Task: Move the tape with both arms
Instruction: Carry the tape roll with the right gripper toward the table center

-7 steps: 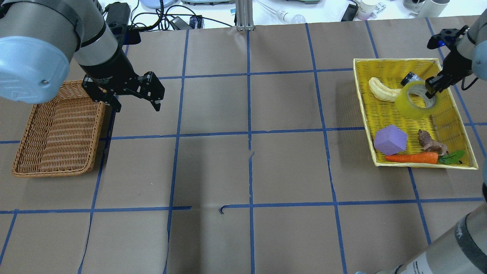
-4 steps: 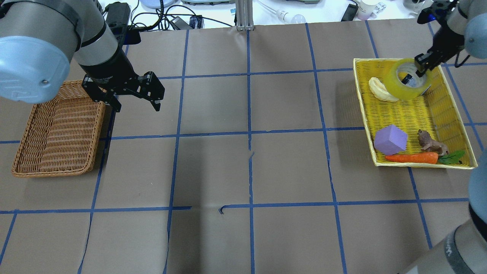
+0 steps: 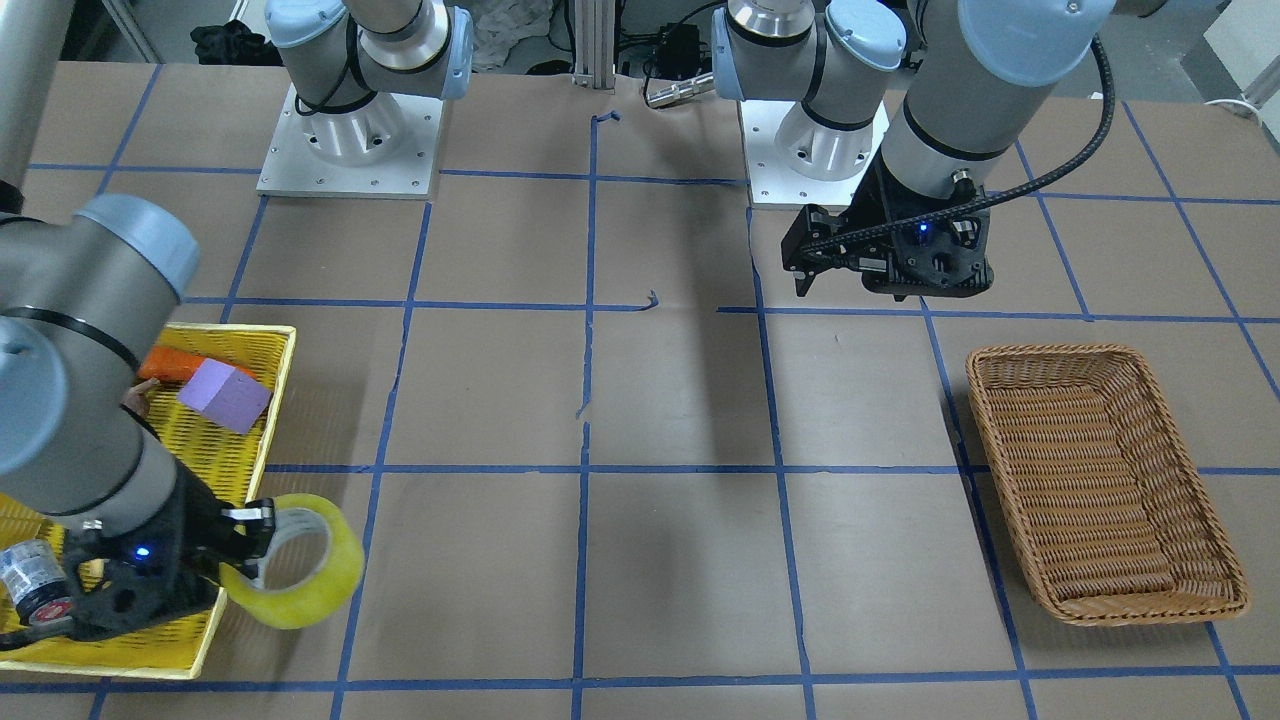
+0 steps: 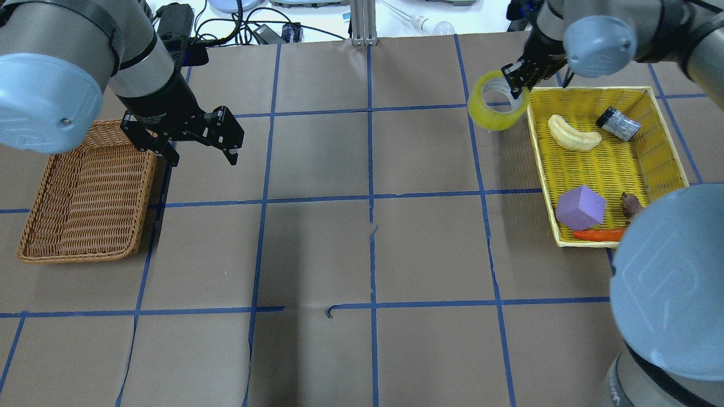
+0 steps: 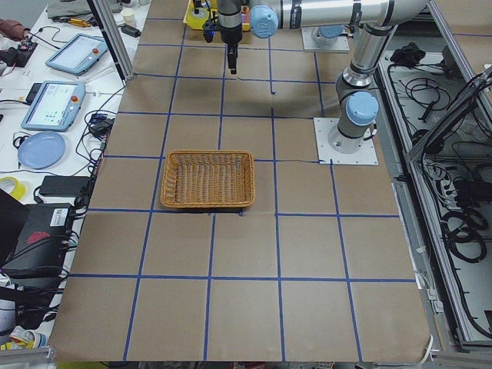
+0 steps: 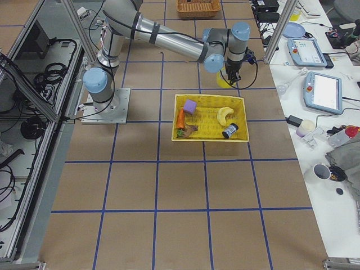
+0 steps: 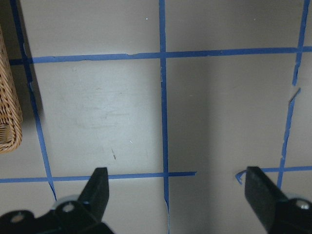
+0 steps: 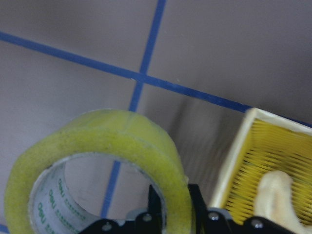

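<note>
Now: one tape roll aloft

Right gripper pinches the wall of the single tape, one jaw inside the core. The ring hangs tilted, its hole axis slanting, above the table just beside the yellow basket. Left gripper, jaws spread, hovers near the wicker basket. Two baskets in all.

Bright, even light from above; the brown paper of the table reads matte. Shadows are soft: in the overhead view a broad dim band lies on the table below the left gripper. In the left wrist view its fingers are dark silhouettes at the lower edge and the table is evenly lit. In the right wrist view the tape, close to the lens, is fairly sharp and the yellow tray is blurred. The side views are small, and fine detail is lost.
</note>
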